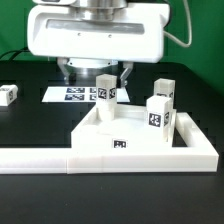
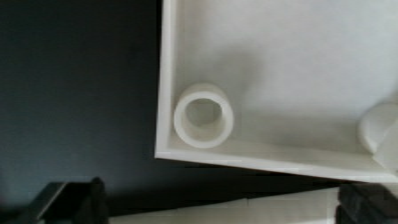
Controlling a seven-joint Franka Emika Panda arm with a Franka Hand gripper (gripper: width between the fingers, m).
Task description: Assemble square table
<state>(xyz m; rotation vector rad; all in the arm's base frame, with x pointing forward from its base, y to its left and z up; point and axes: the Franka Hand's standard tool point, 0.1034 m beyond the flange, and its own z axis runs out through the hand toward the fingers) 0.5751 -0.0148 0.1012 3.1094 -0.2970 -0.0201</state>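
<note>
The tabletop lies flat on the black table, toward the front edge and the exterior view's right, tucked against the low white wall that runs along the front and turns up the right side. A small tag shows on the tabletop's front edge.

Three legs stand upright on it: one at the back toward the exterior view's left, one at the back right, and one just in front of that. A fourth leg lies on the table near the left edge, well apart from the rest. The marker board lies flat behind the tabletop.

The gripper hangs over the back of the tabletop, just behind the back-left leg. Its fingers are wide open: the exterior view shows them spread apart under the white housing, and the wrist view shows only dark finger tips at the frame's edge.

The wrist view shows a tabletop corner with a round raised socket near its edge, black table beside it
</note>
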